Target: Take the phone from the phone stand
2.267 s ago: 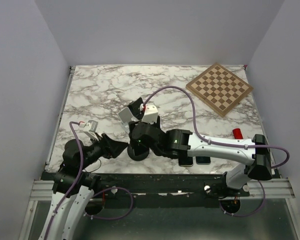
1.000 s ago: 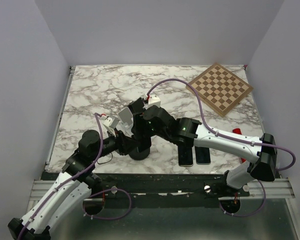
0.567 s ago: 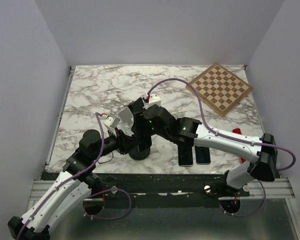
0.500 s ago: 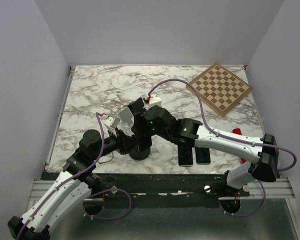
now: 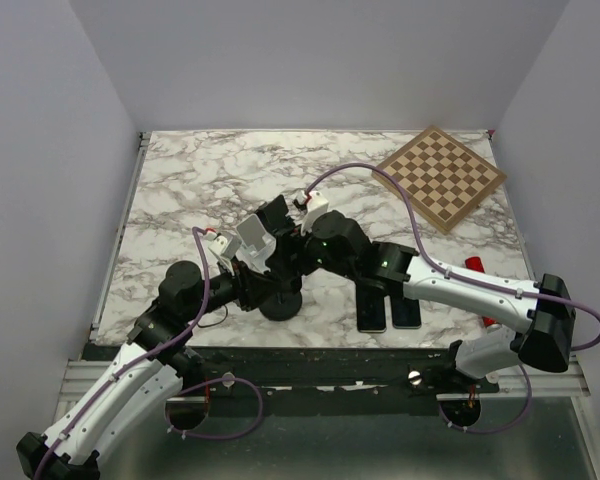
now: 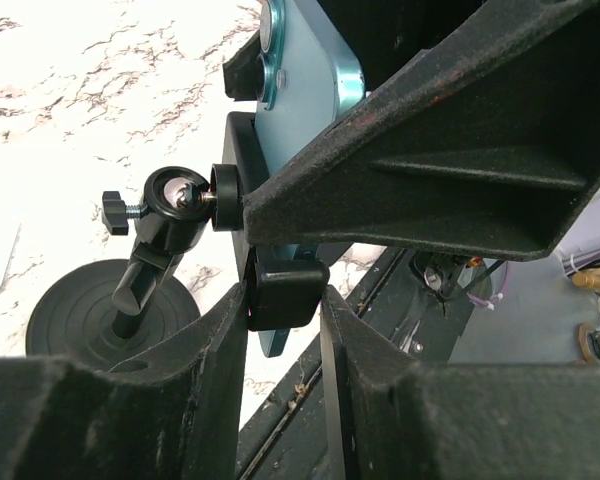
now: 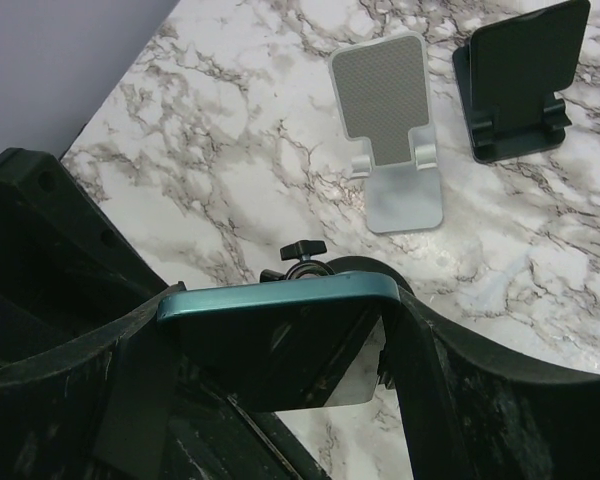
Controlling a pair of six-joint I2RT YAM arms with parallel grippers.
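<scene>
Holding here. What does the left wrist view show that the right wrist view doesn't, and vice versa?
Only left wrist: the ball joint of the phone stand, the camera lenses on the teal phone, and the left gripper closed on the stand's lower cradle. Only right wrist: a silver stand and a dark stand on the marble table. Both: the phone, the right gripper clamping its sides, and the stand's thumbscrew.

A white marble table (image 5: 190, 180) with grey veining carries a wooden chessboard (image 5: 438, 177) at upper right. 2 dark phones (image 5: 372, 313) (image 5: 406, 313) lie flat side by side, lower centre-right, a small red object (image 5: 476, 265) near them. A silver stand (image 7: 395, 140) and a dark stand (image 7: 518, 85) sit side by side, apart.
</scene>
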